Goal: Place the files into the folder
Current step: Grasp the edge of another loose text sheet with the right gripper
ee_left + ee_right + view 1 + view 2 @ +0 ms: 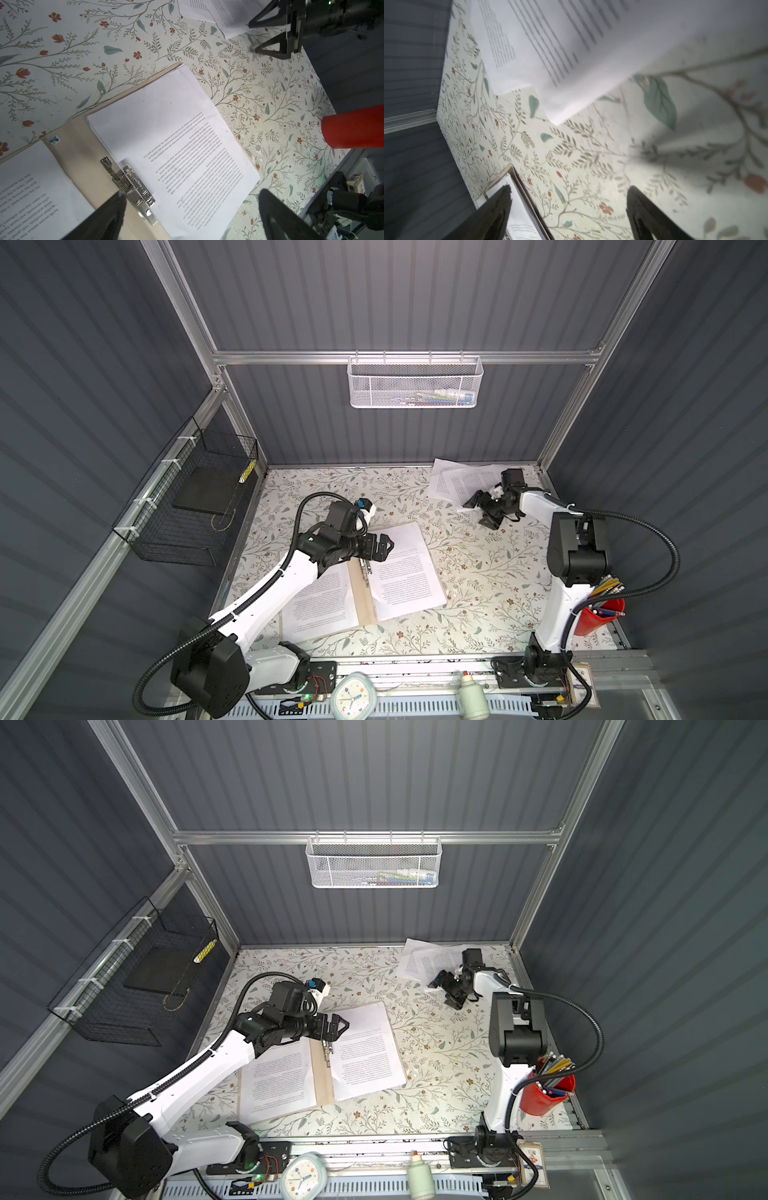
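While spread open on desk (478, 572): folder (365, 605), files (405, 572) inside; left claw (390, 549) agape, empty, near clip (365, 568); right claw (473, 515) agape, empty, by loose files (461, 479), one o'clock.

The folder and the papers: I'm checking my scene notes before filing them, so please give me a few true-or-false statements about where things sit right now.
1. The folder lies open on the table, with files on both halves. True.
2. The left gripper is shut on a sheet. False: its jaws are open and empty, above the folder's far end near the metal clip.
3. More files lie loose in the table's far right corner. True.
4. The right gripper hovers over the folder. False: it is at the loose files, jaws open.
5. The red cup holds pencils. True.
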Robot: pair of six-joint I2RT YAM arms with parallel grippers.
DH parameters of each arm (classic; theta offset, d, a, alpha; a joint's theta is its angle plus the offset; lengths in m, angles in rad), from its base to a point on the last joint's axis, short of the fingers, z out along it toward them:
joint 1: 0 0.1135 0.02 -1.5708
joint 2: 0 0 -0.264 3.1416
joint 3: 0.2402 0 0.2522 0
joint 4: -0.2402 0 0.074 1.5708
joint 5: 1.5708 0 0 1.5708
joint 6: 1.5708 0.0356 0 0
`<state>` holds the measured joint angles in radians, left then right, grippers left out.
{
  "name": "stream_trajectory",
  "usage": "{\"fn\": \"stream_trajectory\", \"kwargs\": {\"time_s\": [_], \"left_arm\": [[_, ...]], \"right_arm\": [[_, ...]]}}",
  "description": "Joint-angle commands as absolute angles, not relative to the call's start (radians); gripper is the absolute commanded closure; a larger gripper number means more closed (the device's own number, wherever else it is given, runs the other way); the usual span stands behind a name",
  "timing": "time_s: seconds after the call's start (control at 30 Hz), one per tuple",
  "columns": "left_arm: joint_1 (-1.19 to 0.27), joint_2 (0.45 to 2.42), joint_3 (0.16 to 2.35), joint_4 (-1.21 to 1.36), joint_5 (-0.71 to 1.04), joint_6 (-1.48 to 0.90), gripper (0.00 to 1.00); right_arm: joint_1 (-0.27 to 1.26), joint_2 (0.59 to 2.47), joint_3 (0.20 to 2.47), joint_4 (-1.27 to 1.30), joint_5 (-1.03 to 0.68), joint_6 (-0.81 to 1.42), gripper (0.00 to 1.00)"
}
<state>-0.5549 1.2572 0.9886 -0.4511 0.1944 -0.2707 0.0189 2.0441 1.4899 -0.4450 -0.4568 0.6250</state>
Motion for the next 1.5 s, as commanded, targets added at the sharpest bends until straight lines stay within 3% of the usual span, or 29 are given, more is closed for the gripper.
{"fn": "stream_trajectory", "kwargs": {"time_s": [0.0, 0.07, 0.2, 0.27, 0.37, 0.87, 1.07, 1.13, 1.33, 1.47], "left_arm": [[-0.553, 1.228, 1.016, -0.472, 0.194, -0.284, 0.0], [-0.554, 1.21, 1.011, -0.479, 0.181, -0.281, 0.0], [-0.554, 1.201, 1.004, -0.492, 0.17, -0.267, 0.0], [-0.554, 1.208, 1.006, -0.499, 0.169, -0.259, 0.0], [-0.554, 1.216, 1.012, -0.504, 0.17, -0.248, 0.0], [-0.554, 1.219, 0.984, -0.484, 0.181, -0.23, 0.0], [-0.554, 1.197, 0.964, -0.479, 0.184, -0.229, 0.0], [-0.554, 1.186, 0.96, -0.478, 0.182, -0.227, 0.0], [-0.553, 1.151, 0.951, -0.475, 0.19, -0.232, 0.0], [-0.554, 1.122, 0.934, -0.477, 0.185, -0.243, 0.0]], "right_arm": [[0.053, 2.131, 1.65, -0.606, -0.347, 0.534, 0.13], [0.062, 2.188, 1.755, -0.655, -0.292, 0.519, 0.12], [0.065, 2.295, 1.918, -0.701, -0.325, 0.498, 0.1], [0.07, 2.343, 1.99, -0.728, -0.363, 0.491, 0.01], [0.083, 2.378, 2.041, -0.741, -0.382, 0.486, 0.01], [0.124, 2.438, 2.053, -0.8, -0.38, 0.501, 0.01], [0.127, 2.466, 2.078, -0.908, -0.347, 0.505, 0.01], [0.134, 2.46, 2.071, -0.944, -0.265, 0.512, 0.01], [0.156, 2.452, 2.011, -1.013, -0.167, 0.513, 0.01], [0.159, 2.348, 1.819, -0.927, -0.191, 0.521, 0.01]]}}
